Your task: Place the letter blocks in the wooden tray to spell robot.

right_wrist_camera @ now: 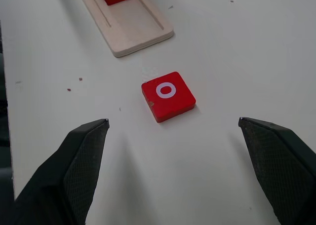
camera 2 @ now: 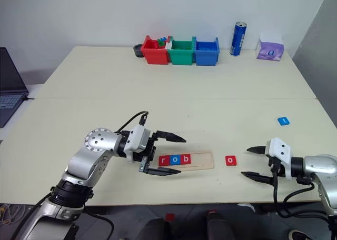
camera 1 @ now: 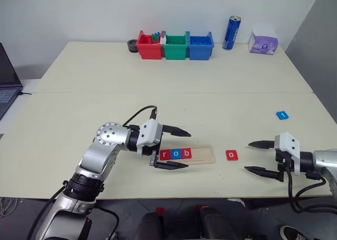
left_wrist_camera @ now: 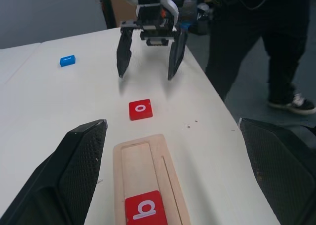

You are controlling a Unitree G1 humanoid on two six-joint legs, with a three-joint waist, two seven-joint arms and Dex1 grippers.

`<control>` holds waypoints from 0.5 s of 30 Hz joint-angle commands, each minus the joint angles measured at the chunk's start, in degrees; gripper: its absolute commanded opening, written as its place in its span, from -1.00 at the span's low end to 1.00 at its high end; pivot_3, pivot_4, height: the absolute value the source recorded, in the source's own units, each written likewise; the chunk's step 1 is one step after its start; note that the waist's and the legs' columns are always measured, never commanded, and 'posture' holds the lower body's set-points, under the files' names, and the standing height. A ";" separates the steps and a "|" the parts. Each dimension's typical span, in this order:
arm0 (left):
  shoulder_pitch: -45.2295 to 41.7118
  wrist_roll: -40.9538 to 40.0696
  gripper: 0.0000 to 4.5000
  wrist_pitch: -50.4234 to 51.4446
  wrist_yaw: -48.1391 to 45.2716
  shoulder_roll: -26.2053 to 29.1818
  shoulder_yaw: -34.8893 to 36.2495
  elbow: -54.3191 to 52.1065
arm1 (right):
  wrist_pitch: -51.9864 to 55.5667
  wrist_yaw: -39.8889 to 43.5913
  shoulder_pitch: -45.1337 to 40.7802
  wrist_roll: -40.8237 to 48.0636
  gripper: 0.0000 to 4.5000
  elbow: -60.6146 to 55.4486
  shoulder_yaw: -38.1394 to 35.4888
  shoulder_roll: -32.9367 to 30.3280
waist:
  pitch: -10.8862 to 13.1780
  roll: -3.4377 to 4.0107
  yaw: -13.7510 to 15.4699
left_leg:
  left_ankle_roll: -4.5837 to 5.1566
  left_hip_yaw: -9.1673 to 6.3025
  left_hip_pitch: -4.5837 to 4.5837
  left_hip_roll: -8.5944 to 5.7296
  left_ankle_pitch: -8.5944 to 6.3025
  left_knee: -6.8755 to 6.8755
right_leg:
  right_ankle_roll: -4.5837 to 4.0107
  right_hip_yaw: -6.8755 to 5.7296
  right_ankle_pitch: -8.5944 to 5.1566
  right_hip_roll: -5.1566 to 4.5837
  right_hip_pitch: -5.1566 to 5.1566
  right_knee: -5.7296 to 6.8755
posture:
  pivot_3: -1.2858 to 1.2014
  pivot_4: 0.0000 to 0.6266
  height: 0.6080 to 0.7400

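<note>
The wooden tray [camera 1: 188, 155] near the table's front edge is holding r, o, b; red o block [camera 1: 231, 155] and blue t block [camera 1: 282, 115] are waiting outside; left gripper [camera 1: 174, 147] and right gripper [camera 1: 259, 157] are both gaping, empty

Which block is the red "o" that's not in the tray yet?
Find the wooden tray near the front edge of the table, already holding r, o and b. Just past its bare end lies a red o tile, flat on the tabletop. The other loose tile is blue and lies farther back.
</note>
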 commanded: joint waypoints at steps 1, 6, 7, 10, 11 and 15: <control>-0.08 0.01 1.00 -0.73 0.59 -0.41 -0.20 -2.39 | -5.28 1.99 -4.29 -1.64 0.99 4.99 2.72 0.74 | 0.00 0.00 0.04 | 0.00 0.00 0.00 0.00 0.00 0.01 | 0.00 0.00 0.00 0.00 0.00 0.00 | 0.03 -0.52 1.00; -0.51 0.29 1.00 -0.81 0.93 -0.89 -0.43 -2.04 | -7.39 2.55 -7.26 -2.23 0.99 8.58 5.80 2.07 | 0.00 0.01 0.34 | -0.01 -0.05 -0.02 0.03 0.00 0.00 | -0.01 -0.05 0.01 -0.01 0.00 0.00 | 0.03 -0.52 1.00; -0.55 0.32 1.00 -0.86 0.98 -0.94 -0.49 -2.01 | -7.46 2.65 -7.44 -2.22 0.99 8.78 6.22 2.26 | 0.00 0.01 0.35 | -0.01 -0.04 -0.03 0.03 0.01 0.00 | -0.01 -0.05 0.01 -0.03 -0.01 0.00 | 0.03 -0.52 1.00; -0.53 0.44 1.00 -1.14 1.00 -1.01 -0.75 -2.05 | -6.82 2.60 -7.16 -2.09 0.99 8.47 7.81 3.04 | 0.00 0.01 0.35 | -0.01 -0.03 -0.03 0.05 0.01 0.01 | -0.01 -0.03 0.01 -0.10 0.00 0.00 | 0.03 -0.52 1.00; -0.57 0.45 1.00 -1.20 0.96 -1.02 -0.77 -2.00 | -6.84 2.45 -7.25 -2.18 0.99 8.69 8.09 3.17 | 0.00 0.01 0.35 | -0.01 -0.02 -0.03 0.04 0.01 0.02 | -0.01 -0.02 0.01 -0.11 0.00 0.00 | 0.03 -0.52 1.00; -0.81 0.50 1.00 -1.46 0.79 -1.09 -0.88 -1.67 | -7.33 2.18 -8.30 -2.52 0.99 10.97 8.64 3.37 | -0.01 0.01 0.34 | -0.01 -0.02 -0.02 0.04 0.01 0.02 | -0.01 -0.03 0.01 -0.11 0.00 0.02 | 0.03 -0.52 1.00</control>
